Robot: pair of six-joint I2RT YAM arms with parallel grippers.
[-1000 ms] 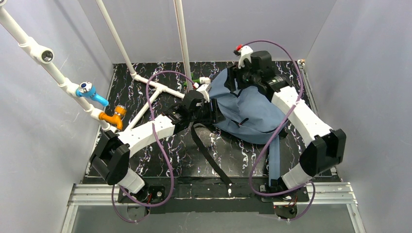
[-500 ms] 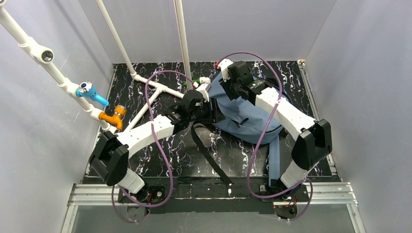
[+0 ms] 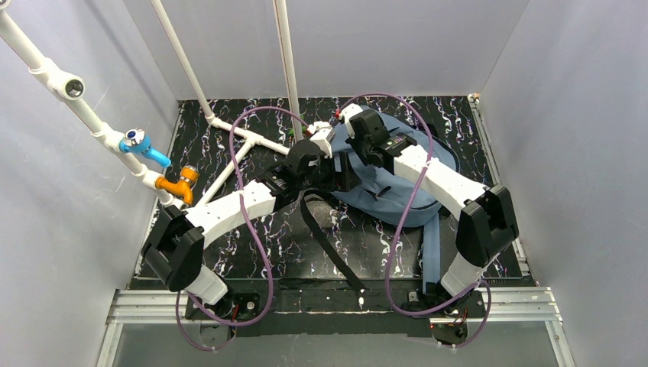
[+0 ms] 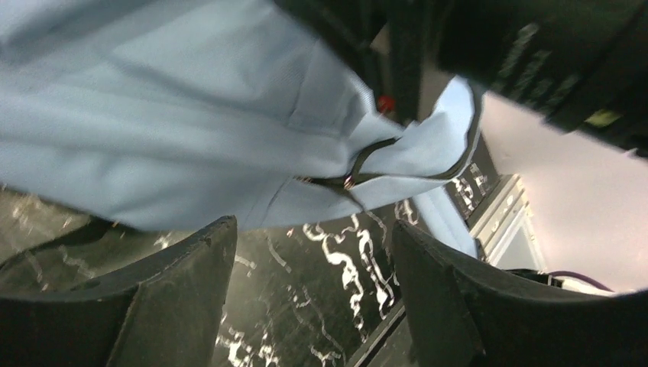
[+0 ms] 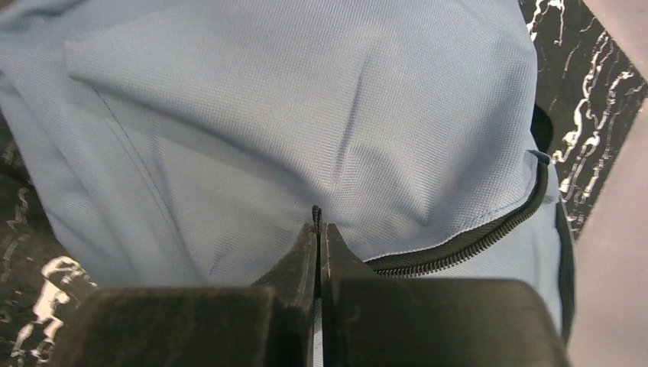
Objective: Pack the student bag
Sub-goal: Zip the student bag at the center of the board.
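I see my left arm (image 3: pixel 229 208) and right arm (image 3: pixel 447 172) as white shell links with chunky black joint housings. A purple cable (image 3: pixel 264 256) loops along each. Lower frame of the left wrist view: matte black wedge fingers (image 4: pixel 176 298).

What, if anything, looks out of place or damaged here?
Nothing is spilled or damaged. The student bag lies slumped and creased, not upright, and its black strap trails loose across the table toward the near edge, where it could snag.
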